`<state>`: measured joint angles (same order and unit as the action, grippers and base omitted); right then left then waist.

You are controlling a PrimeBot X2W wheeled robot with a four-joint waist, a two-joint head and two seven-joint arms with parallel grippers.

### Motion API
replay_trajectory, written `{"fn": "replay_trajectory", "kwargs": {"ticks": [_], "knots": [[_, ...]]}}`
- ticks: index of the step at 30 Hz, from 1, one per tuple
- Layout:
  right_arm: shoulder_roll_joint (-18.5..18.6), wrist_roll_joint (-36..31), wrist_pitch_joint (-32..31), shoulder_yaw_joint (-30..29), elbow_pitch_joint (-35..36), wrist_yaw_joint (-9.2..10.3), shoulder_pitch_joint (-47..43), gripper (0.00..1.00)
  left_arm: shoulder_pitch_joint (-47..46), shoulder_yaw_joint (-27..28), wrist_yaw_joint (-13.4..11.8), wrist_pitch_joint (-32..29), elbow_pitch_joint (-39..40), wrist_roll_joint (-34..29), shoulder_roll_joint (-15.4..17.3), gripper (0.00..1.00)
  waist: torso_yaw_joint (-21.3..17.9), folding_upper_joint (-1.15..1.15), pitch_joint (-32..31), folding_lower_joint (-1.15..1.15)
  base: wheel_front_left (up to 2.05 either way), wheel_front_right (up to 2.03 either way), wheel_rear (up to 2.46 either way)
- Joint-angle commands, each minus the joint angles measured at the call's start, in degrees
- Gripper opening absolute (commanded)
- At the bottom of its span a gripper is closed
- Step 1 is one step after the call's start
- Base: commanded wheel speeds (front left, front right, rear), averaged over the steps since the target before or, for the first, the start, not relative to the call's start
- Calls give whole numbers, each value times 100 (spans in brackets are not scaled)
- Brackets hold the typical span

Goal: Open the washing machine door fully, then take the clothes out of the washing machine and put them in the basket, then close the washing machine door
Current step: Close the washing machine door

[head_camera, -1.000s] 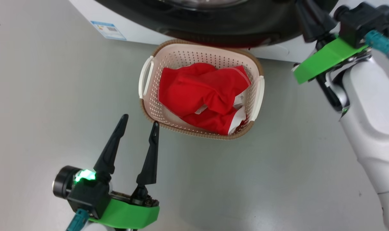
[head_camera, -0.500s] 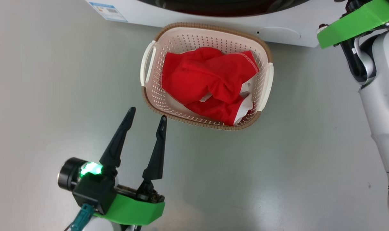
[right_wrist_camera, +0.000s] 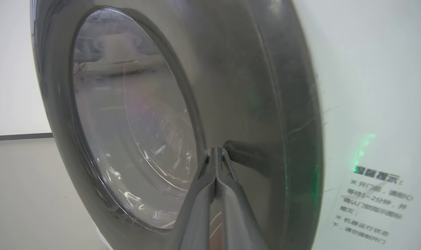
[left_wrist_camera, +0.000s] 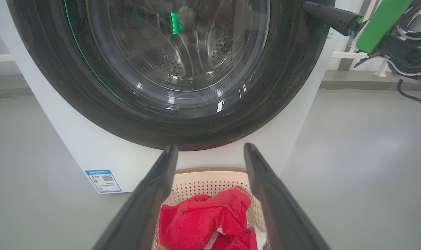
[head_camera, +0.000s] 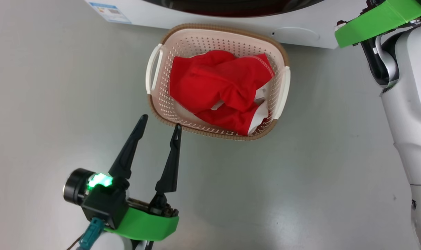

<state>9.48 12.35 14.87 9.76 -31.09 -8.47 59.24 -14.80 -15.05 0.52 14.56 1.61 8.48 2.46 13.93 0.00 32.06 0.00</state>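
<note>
While the left gripper (head_camera: 161, 121) hovers with its fingers spread wide and empty, the basket (head_camera: 217, 28) sits just beyond their tips on the grey floor (head_camera: 57, 86), its near brown rim almost at the right-hand fingertip. The clothes (head_camera: 217, 86) lie heaped inside it, red with white trim. That basket stands between the left fingers and the washing machine (head_camera: 196, 15), which carries a blue label sticker (left_wrist_camera: 102, 180) low on its front, left of the fingers. The washing machine door (left_wrist_camera: 92, 86) lies against that front, as far as the left wrist view shows. The right gripper (right_wrist_camera: 215, 150) has its fingers pressed together on nothing, tips against the door's black rim, with the glass window to their left and a printed notice (right_wrist_camera: 373, 201) to their right.

A second ago the door's rim overlapped the basket's far edge in the head view. Now a band of white front shows between them, though the whole picture has shifted, so the camera has moved too. The left fingers are spread as before.
</note>
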Motion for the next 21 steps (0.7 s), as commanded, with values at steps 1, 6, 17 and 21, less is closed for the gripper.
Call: {"fn": "replay_trajectory", "kwargs": {"ticks": [1, 6, 17, 21], "knots": [[-55, 15, 12, -49, 173, 98, 66, 0, -75, 166, -6, 44, 102, -52, 48, 100, -58, 0, -54, 0, 0, 0, 0], [-153, 42, 12, -12, 279, 98, -172, 24, -72, 233, -17, 44, 2, -9, 47, 100, -213, 0, -209, 0, 0, 0, 0], [-218, 159, 13, 228, 518, 98, -1012, 100, -35, 441, -109, 44, -156, 141, 45, 100, -677, 0, -804, 0, 0, 0, 0], [-248, 204, 13, -42, 876, 98, -1544, 100, 55, 554, -121, 44, -230, 342, 44, 100, -879, 0, -1122, 0, 0, 0, 0]]}}
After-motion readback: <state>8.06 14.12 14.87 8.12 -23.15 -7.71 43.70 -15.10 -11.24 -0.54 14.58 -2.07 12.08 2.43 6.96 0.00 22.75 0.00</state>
